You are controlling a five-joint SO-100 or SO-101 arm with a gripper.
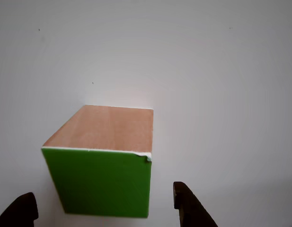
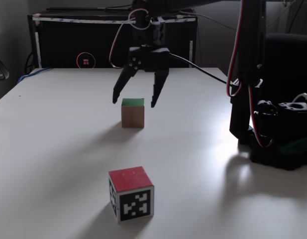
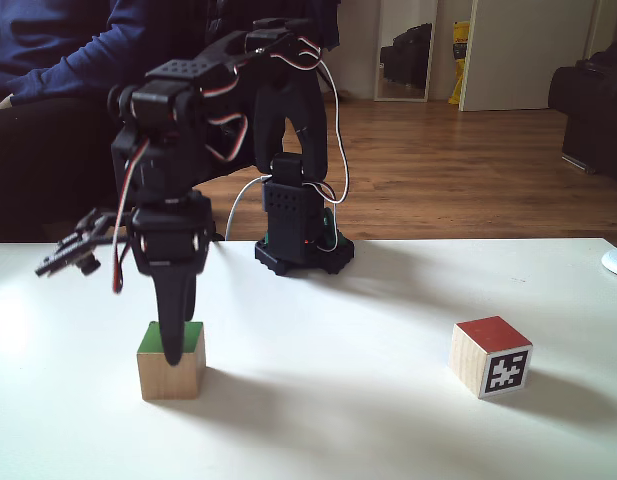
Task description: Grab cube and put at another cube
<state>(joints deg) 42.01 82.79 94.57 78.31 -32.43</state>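
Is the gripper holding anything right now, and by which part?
Nothing is held. The gripper is open above the cube, fingers apart on either side.

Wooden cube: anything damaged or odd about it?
Slight damage: in the other view, the cube has a small chipped or peeling white edge at the upper right corner of its green face. Otherwise it sits flat on the table, below the open tool.

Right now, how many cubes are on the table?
2: the green-topped wooden cube under the open claw, and the red-topped marker cube nearer this fixed camera.
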